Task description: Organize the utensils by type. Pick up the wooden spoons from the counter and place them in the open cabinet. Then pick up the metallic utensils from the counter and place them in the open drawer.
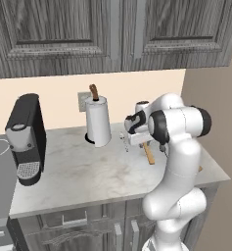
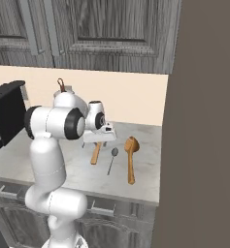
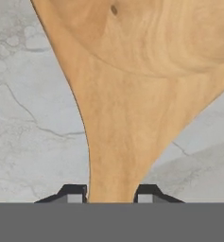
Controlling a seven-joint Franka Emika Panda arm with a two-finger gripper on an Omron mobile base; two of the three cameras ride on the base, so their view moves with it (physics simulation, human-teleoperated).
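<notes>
Right now the tool [image 3: 111, 194] is sitting low on the tabletop [image 1: 83, 174] with its two dark fingertips [image 3: 74, 194] pressing in from either side of a wooden spoon [image 3: 132, 94], at the neck where the bowl is narrowing into the handle; in the hand view the tips look to be touching the wood on both sides, so the jaws are standing narrow around it, though whether the grip is firm yet I cannot tell. In the right base view the handle of this spoon [image 2: 95, 154] is sticking out toward the near edge from under the hand. To do this step well, the jaws should finish squeezing before any lift, and the lift should go straight up, since the neck is tapered and the spoon could slide or swing if it is dragged sideways. Just to the right a small metallic spoon [image 2: 111, 160] is lying close by, and beyond it the second wooden spoon [image 2: 131, 157], so the rise should be staying clear of both. A white paper towel roll on a holder with a brown top is standing far and to the left, and a black coffee machine [image 1: 25, 139] farther left. The dark cabinet [image 2: 111, 29] is hanging above, and its doors are looking shut from these angles.
</notes>
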